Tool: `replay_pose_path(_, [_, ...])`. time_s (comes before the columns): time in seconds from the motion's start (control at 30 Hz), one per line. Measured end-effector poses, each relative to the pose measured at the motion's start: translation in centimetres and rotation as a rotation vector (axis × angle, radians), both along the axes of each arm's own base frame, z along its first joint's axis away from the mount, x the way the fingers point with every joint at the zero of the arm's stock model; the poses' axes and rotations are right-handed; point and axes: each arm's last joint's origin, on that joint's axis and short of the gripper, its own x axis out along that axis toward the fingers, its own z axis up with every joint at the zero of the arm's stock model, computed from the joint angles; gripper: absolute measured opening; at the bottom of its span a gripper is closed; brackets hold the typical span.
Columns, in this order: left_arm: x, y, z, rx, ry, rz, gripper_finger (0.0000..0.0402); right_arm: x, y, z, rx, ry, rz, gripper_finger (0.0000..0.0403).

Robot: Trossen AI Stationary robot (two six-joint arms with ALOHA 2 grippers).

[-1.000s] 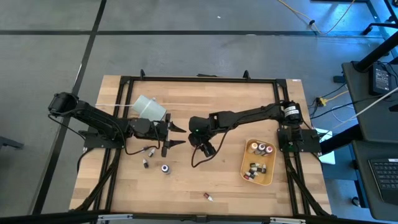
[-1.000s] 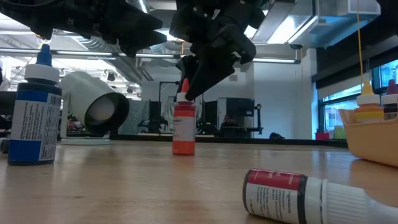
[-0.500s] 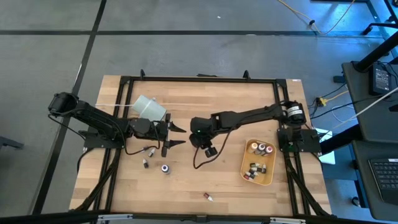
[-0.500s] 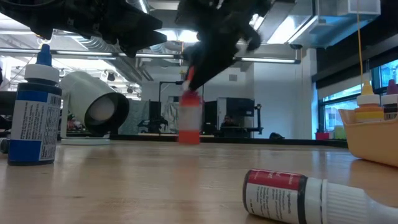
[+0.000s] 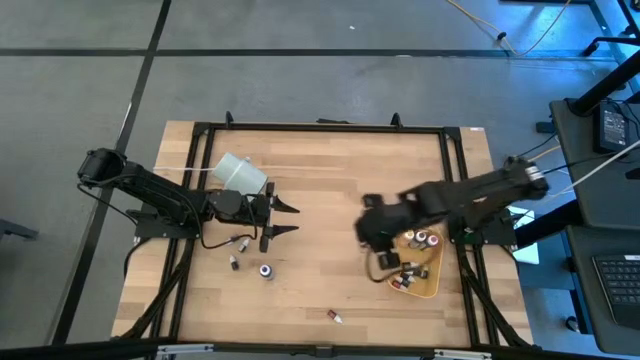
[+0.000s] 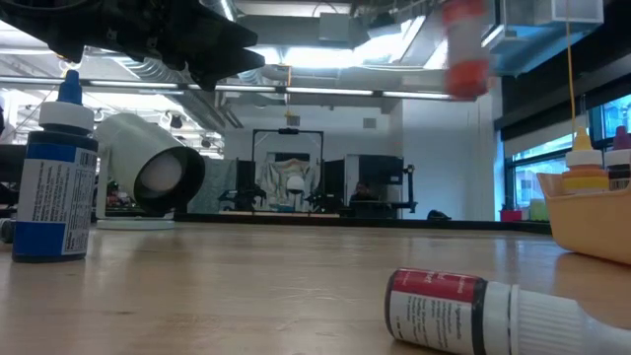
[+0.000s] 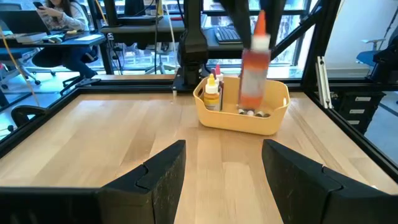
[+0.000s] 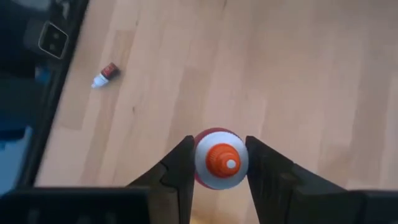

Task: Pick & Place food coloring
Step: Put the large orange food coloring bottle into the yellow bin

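Observation:
My right gripper (image 5: pixel 378 240) is shut on an orange dropper bottle (image 8: pixel 220 159) with a pale neck and an orange tip. It hangs in the air just left of the tan tray (image 5: pixel 432 285), which holds several small bottles. The low view shows the same bottle (image 6: pixel 465 49) blurred and high above the table. My left gripper (image 5: pixel 285 218) waits open at the table's left-middle, its fingers pointing right. A blue bottle (image 6: pixel 54 187) stands on its base. A red bottle (image 6: pixel 463 306) lies on its side near the near edge. My right gripper pinches the orange bottle between its two fingers (image 8: pixel 180 163), which come from above and point down. They sit on the bottle's upper end (image 7: pixel 259 38), near the neck. The bottle hangs upright below them, its body (image 7: pixel 252 78) lifted clear of the table.
A white lamp stands on its base at the far left, by my left arm. Three small bottles (image 5: pixel 240 241) (image 5: pixel 233 262) (image 5: pixel 266 270) sit below my left gripper. Bare wood lies between the two arms. Black frame rails run along the table's edges.
My right gripper, shut on the orange bottle that stood at the table's middle, has lifted it clear. It has then carried it fast toward the table's right, up to the tray's left side. The bottle has stayed upright.

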Motion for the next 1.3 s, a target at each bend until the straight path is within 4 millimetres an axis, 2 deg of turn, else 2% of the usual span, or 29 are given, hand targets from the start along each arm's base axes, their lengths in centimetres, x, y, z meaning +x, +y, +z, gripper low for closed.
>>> replay_pose_path(0.07, [0.0,0.0,0.0,0.0,0.0,0.0,0.0208,-2.3,0.7,0.4,0.018,-0.008,-0.067,0.012])
replay_pose_path(0.13, [0.0,0.0,0.0,0.0,0.0,0.0,0.0207,-4.8,1.0,-0.1,0.039,0.006,-0.154,0.012])
replay_pose_path(0.33, [0.0,0.0,0.0,0.0,0.0,0.0,0.0208,-11.7,1.1,-3.2,0.086,-0.017,-0.389,0.012])
replay_pose_path(0.53, [0.0,0.0,0.0,0.001,0.0,0.005,0.0207,-15.9,1.0,-6.5,0.159,0.005,-0.52,0.012])
replay_pose_path(0.67, [0.0,0.0,0.0,0.001,0.0,0.005,0.0207,-17.1,1.1,-8.3,0.14,0.011,-0.55,0.012])
replay_pose_path(0.9, [0.0,0.0,0.0,0.001,0.0,0.006,0.0207,-17.9,1.3,-10.8,0.104,0.044,-0.572,0.012])
replay_pose_path(1.0, [0.0,0.0,0.0,0.001,-0.001,0.007,0.0207,-17.9,1.4,-11.5,0.095,0.024,-0.571,0.012])
replay_pose_path(1.2, [0.0,0.0,0.0,0.001,-0.001,0.007,0.0208,-18.1,1.1,-12.4,0.071,0.035,-0.572,0.0151])
replay_pose_path(1.3, [0.0,0.0,0.0,0.002,-0.001,0.007,0.0207,-18.2,1.1,-12.6,0.071,0.051,-0.564,0.0147])
